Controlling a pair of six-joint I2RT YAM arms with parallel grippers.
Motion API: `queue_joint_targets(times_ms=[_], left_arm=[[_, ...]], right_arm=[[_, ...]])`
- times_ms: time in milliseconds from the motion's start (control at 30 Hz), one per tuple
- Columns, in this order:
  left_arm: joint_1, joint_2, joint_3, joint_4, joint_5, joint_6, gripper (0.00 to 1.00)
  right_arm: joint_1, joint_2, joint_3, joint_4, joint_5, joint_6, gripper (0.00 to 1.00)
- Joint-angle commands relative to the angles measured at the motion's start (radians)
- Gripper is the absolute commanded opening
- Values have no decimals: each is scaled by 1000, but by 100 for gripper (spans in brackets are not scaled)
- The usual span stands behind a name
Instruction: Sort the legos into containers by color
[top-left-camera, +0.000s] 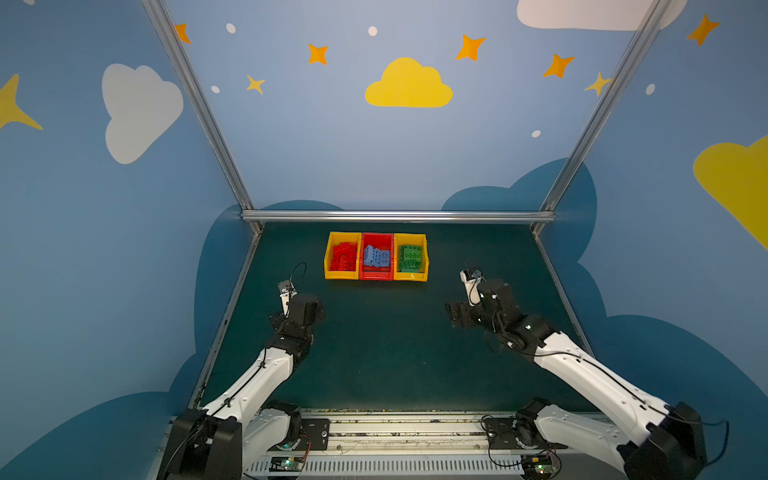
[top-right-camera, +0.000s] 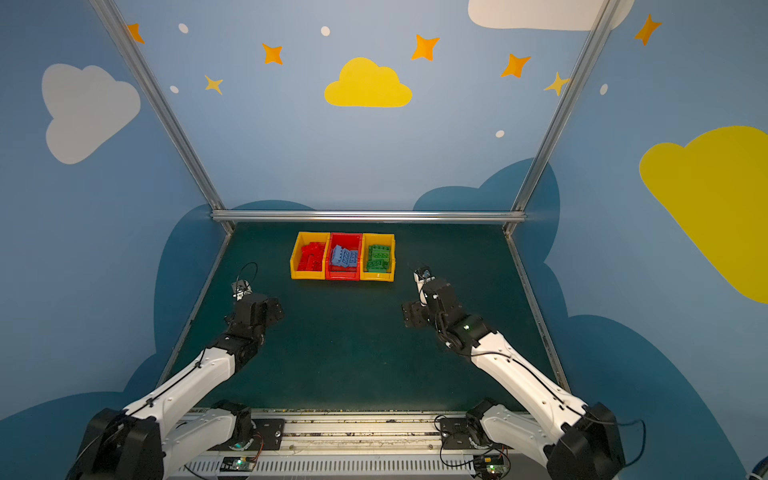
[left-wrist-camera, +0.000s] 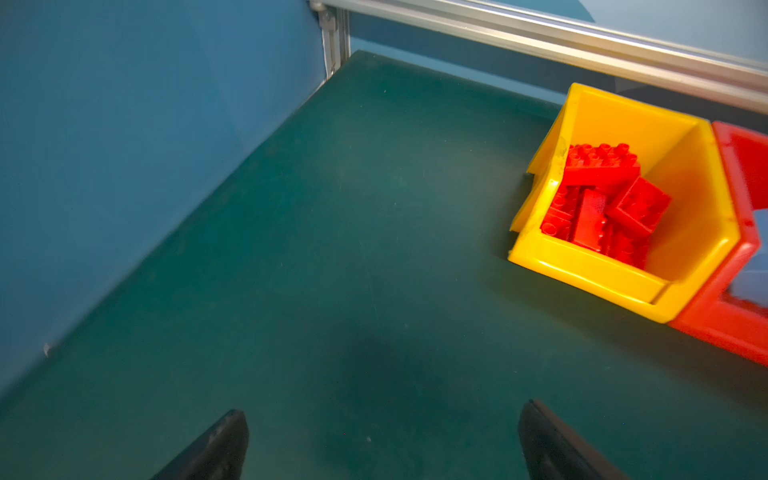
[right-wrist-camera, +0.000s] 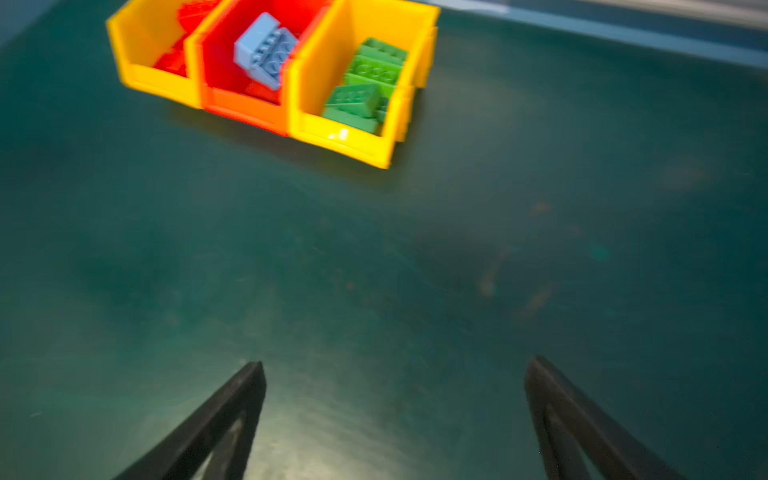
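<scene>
Hovering empty over the dark green surface (top-left-camera: 382, 353), the left pincer (left-wrist-camera: 384, 411) and the right pincer (right-wrist-camera: 397, 362) both hang with jaws spread wide and nothing between them, each on its own side and well apart from the containers (top-right-camera: 343, 276). The three sit joined in a row toward the far edge, about the middle: the left yellow bin (top-left-camera: 328, 257) holds the red legos (top-left-camera: 344, 255), the red bin (top-left-camera: 376, 275) between holds the light blue legos (top-left-camera: 376, 256), and the right yellow bin (top-left-camera: 424, 257) holds the green legos (top-left-camera: 410, 257). Each heap looks to be of a single colour, so far as both top views and the wrist views show. No loose brick is visible on the surface around the bins or near the arms. By that look, the sorting appears done and the step in hand is the close of the task, with neither arm reaching for anything. What the next move calls for is likely little: a check of the surface for any stray brick hidden behind an arm and, if none turns up, drawing both arms back to rest clear of the bins.
</scene>
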Motion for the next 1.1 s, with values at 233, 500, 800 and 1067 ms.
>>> queue_joint_targets(times_ms=[233, 500, 800, 1067], left_arm=[[140, 119, -152, 506, 202, 86, 100], [191, 152, -171, 603, 236, 129, 100], [257, 418, -155, 844, 326, 100, 100], [278, 422, -43, 637, 484, 162, 100]], right_arm=[[-185, -120, -381, 529, 203, -132, 95], [-352, 79, -448, 763, 117, -87, 96], [-476, 291, -412, 1044, -29, -115, 96], [-493, 354, -297, 881, -58, -107, 96]])
